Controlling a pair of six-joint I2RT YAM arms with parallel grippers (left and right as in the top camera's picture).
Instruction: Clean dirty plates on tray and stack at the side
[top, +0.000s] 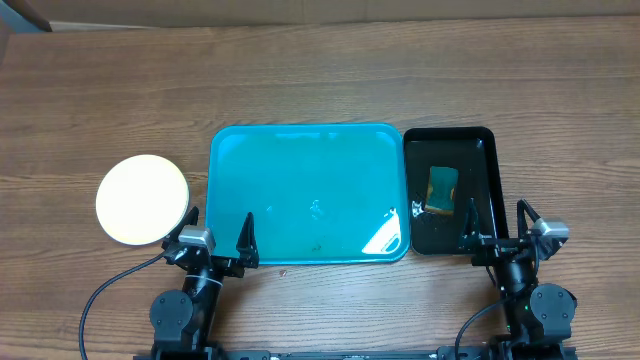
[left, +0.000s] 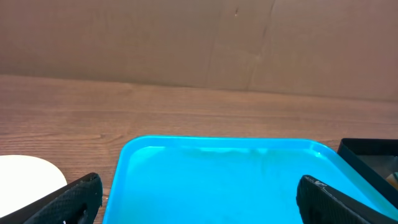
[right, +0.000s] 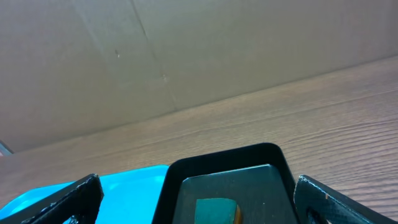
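You have table (top: 320, 70): wood grain, matt. Tray (top: 300, 170): glossy plastic, glare at near right corner. Black tray (top: 450, 135), right: glossy plastic too. Plate (top: 142, 199), left: smooth, low sheen. Your far wall (left: 186, 43): matt cardboard.

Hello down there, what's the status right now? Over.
Both open, empty: left gripper, right gripper, at near edge. The tray holds none; plates lie left of it, one pale disc from above. In black tray, a sponge; nothing in the way.
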